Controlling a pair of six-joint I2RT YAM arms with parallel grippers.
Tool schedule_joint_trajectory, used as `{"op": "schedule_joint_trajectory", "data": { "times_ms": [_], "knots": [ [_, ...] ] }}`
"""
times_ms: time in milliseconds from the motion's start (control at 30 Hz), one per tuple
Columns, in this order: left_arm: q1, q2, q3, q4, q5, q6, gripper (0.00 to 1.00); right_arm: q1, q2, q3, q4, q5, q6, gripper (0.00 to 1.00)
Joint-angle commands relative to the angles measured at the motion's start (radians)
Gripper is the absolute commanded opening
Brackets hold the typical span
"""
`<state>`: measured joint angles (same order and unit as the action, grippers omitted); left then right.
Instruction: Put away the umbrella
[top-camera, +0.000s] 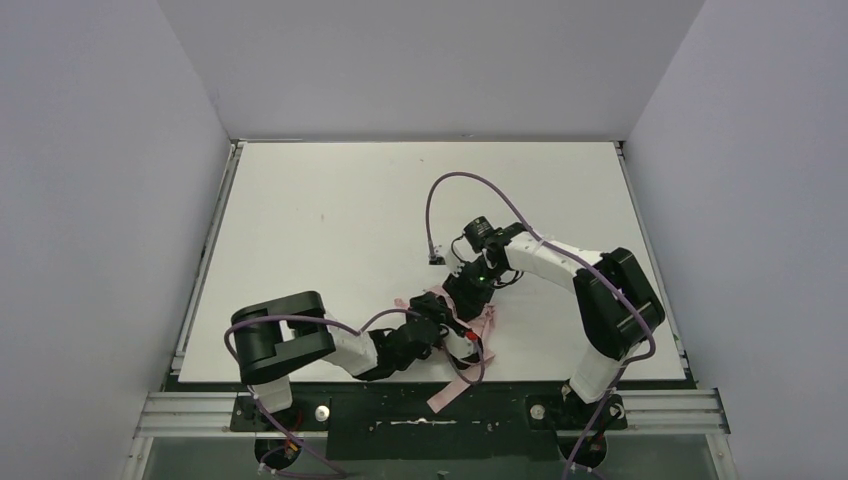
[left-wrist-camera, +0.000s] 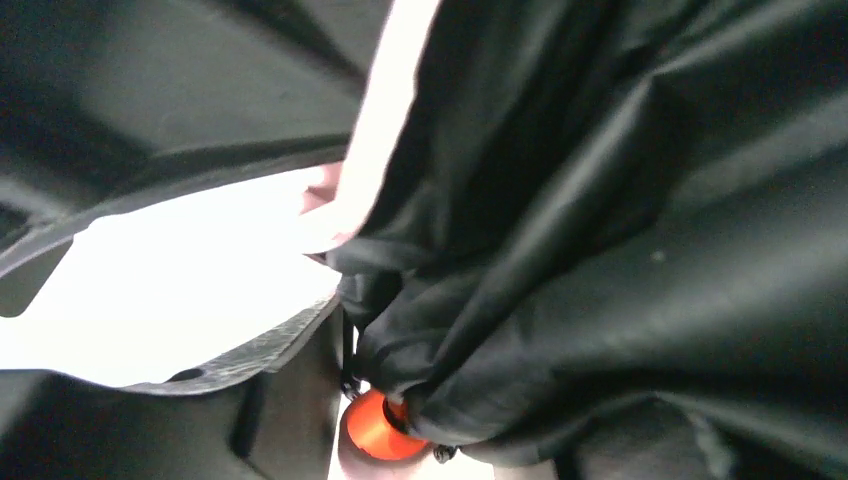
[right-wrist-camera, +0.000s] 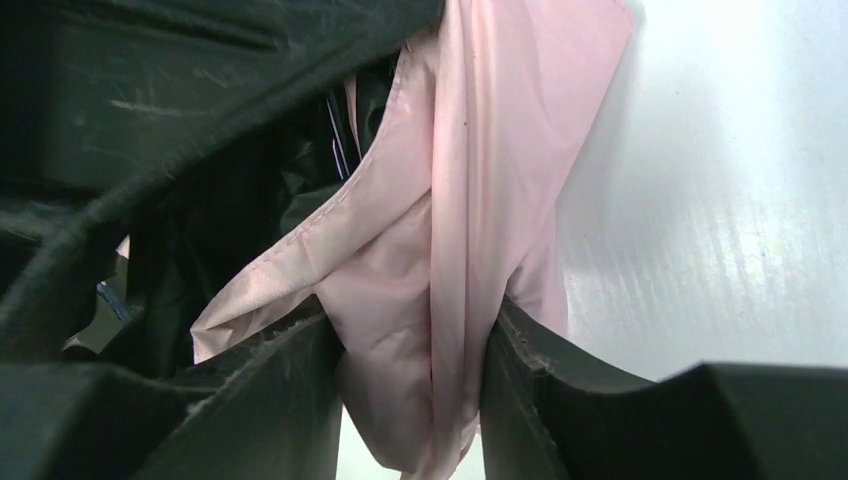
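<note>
Table (top-camera: 330, 230): I see the umbrella (top-camera: 484, 325) bunched at the middle of its near edge | right gripper (right-wrist-camera: 415, 400): pinching a pink canopy fold | left gripper (top-camera: 438, 326): against black fabric, I cannot tell its grip.

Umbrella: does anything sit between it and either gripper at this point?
Nothing visible does. The right gripper has the umbrella pinched by its pink canopy between its fingers. Black canopy fabric lies right against the left gripper, filling its wrist view. Whether that one is clamped on it cannot be told.
</note>
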<state>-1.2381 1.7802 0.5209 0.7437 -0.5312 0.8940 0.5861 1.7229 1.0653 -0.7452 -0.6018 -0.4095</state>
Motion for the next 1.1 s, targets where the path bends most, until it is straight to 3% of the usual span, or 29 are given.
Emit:
{"op": "schedule_joint_trajectory", "data": {
  "times_ms": [0, 133, 267, 533, 700, 833, 1067],
  "knots": [
    [0.020, -0.096, 0.012, -0.036, -0.069, -0.182, 0.47, 0.005, 0.021, -0.039, 0.016, 0.081, 0.026, 0.33],
    [0.019, -0.173, -0.001, -0.099, -0.078, -0.284, 0.73, -0.003, 0.011, -0.028, 0.041, 0.113, 0.030, 0.22],
    [0.016, -0.312, 0.000, -0.233, -0.061, -0.386, 0.87, -0.005, -0.022, -0.028, 0.100, 0.146, 0.031, 0.14],
    [0.005, -0.661, -0.026, -0.537, 0.111, -0.586, 0.90, -0.005, -0.074, -0.040, 0.209, 0.270, -0.040, 0.09],
    [0.038, -0.861, -0.059, -0.650, 0.122, -0.692, 0.90, 0.007, -0.148, -0.116, 0.349, 0.298, -0.142, 0.08],
    [0.199, -0.921, -0.047, -0.684, 0.141, -0.815, 0.94, 0.036, -0.226, -0.211, 0.464, 0.278, -0.226, 0.07],
    [0.491, -0.821, 0.048, -0.656, 0.423, -0.887, 0.97, 0.118, -0.225, -0.270, 0.450, 0.375, -0.333, 0.06]
  ]
}}
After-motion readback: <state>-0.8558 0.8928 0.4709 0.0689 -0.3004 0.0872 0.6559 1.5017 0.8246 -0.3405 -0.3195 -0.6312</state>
